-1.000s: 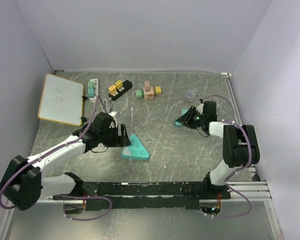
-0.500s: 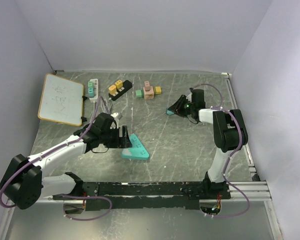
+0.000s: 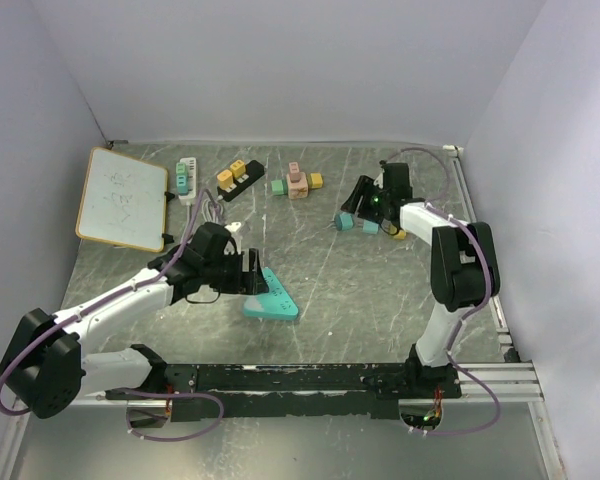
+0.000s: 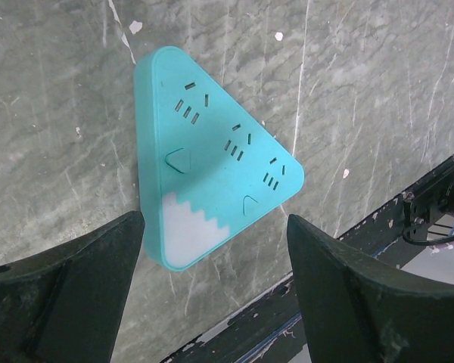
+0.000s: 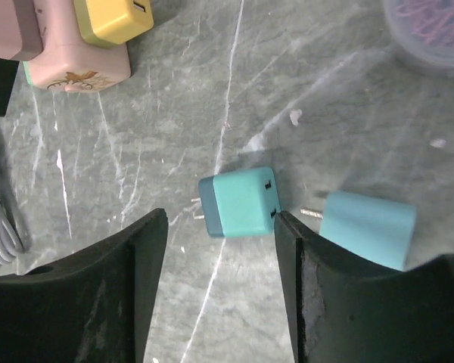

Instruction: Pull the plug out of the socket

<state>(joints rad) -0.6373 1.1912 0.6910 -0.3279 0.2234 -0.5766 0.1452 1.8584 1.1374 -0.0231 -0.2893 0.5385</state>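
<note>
The teal triangular socket (image 3: 272,296) lies flat on the table with no plug in it. It also shows in the left wrist view (image 4: 204,170). My left gripper (image 3: 246,272) (image 4: 214,227) is open, its fingers either side of the socket's white end. A teal plug (image 5: 238,202) lies on its side on the table with its prongs pointing left. It is also seen from above (image 3: 345,220). My right gripper (image 3: 363,198) (image 5: 219,219) is open just above it and holds nothing. A second, lighter teal plug (image 5: 367,227) lies beside it to the right.
A whiteboard (image 3: 123,197) lies at the far left. Two power strips (image 3: 188,178) (image 3: 237,178) with a grey cable (image 3: 210,210) sit at the back. A pink block with a yellow plug (image 5: 83,53) is near the right gripper, as is a clear dish (image 5: 431,30).
My right gripper moved left and toward the back with the teal plug, then let it go onto the table beside the lighter one. The left arm has hardly moved.
</note>
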